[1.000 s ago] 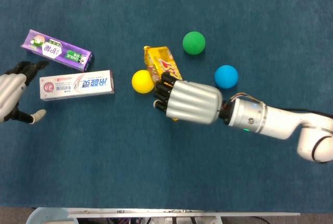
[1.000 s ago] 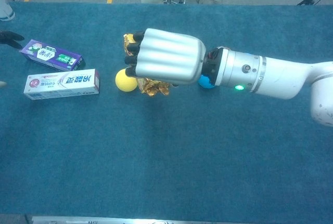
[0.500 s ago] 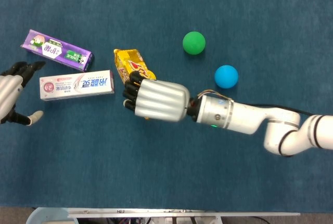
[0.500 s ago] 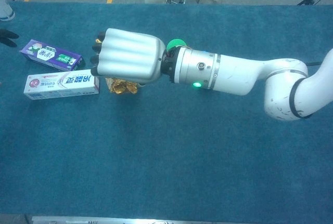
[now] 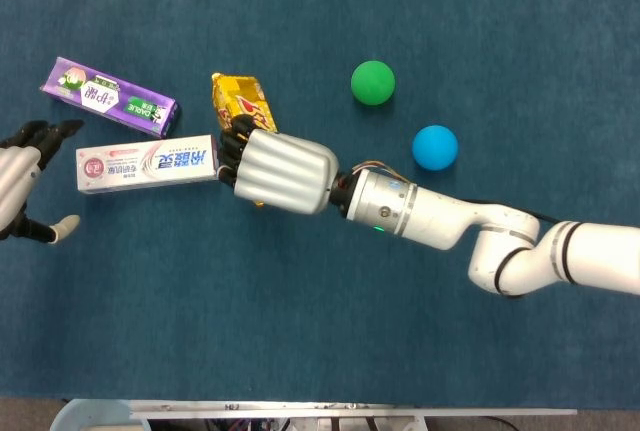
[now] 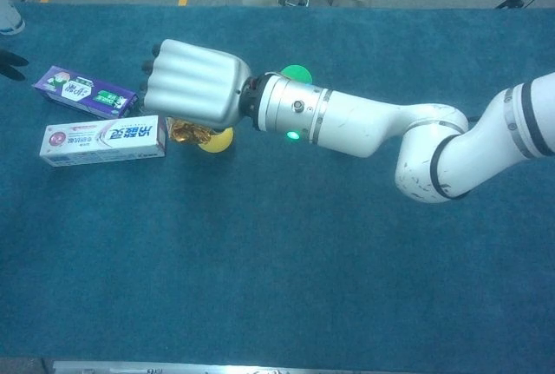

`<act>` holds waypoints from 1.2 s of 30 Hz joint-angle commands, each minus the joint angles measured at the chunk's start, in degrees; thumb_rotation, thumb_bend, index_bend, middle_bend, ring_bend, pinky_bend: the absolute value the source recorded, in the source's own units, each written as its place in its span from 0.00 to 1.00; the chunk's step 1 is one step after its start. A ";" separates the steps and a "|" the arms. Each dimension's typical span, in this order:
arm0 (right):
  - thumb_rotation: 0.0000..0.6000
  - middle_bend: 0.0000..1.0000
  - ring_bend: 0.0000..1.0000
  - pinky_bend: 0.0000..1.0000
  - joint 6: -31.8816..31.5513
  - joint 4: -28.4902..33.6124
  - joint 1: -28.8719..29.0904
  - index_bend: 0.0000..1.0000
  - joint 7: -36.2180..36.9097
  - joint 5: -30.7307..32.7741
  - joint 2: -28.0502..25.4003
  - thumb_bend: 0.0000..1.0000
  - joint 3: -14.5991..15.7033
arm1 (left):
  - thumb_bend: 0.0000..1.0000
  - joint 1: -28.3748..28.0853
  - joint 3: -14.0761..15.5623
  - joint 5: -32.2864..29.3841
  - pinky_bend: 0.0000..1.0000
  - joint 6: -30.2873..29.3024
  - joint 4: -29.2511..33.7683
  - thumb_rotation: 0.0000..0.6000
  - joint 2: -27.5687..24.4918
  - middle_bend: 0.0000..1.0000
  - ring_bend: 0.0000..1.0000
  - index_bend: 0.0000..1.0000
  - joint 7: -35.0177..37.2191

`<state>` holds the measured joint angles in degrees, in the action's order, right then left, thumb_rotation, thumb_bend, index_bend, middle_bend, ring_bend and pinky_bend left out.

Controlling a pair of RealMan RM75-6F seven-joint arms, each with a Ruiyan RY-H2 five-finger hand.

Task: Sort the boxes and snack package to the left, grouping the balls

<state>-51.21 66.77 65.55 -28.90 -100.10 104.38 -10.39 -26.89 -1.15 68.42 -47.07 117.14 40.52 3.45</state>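
Ribbed silver right hand (image 5: 283, 171) clasping crinkly foil snack package (image 5: 241, 101); left hand (image 5: 22, 186) spread, empty.

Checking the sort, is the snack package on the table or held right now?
Cannot tell: the right hand covers part of the snack package, hiding any grasp.

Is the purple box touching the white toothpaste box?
Touching. The head view shows the purple box's lower right corner against the white toothpaste box.

Matt, napped teal cloth (image 5: 300, 331) covers the table; the snack package (image 5: 243, 101) is shiny crinkled foil; the right hand (image 5: 283, 171) has ribbed, satin silver plastic.
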 commanded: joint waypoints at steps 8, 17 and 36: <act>1.00 0.41 0.29 0.36 0.92 -1.54 1.54 0.47 -3.87 0.87 3.34 0.00 0.55 | 0.27 -0.20 -0.14 -0.53 0.14 -0.01 0.49 1.00 0.15 0.12 0.00 0.00 -0.81; 1.00 0.18 0.13 0.24 3.88 2.64 -0.46 0.02 -11.96 7.47 1.80 0.00 -1.08 | 0.27 0.26 -0.12 -0.30 0.14 -0.40 0.59 1.00 -0.21 0.12 0.00 0.00 -0.37; 1.00 0.27 0.17 0.40 9.43 19.41 -5.37 0.15 -4.17 15.60 -15.38 0.00 3.64 | 0.27 0.03 -0.20 0.79 0.14 0.41 0.10 1.00 0.14 0.12 0.00 0.00 0.12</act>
<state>-43.12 85.08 60.90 -33.63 -86.03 90.18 -7.73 -26.87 -1.37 69.19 -46.66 117.25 40.65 3.56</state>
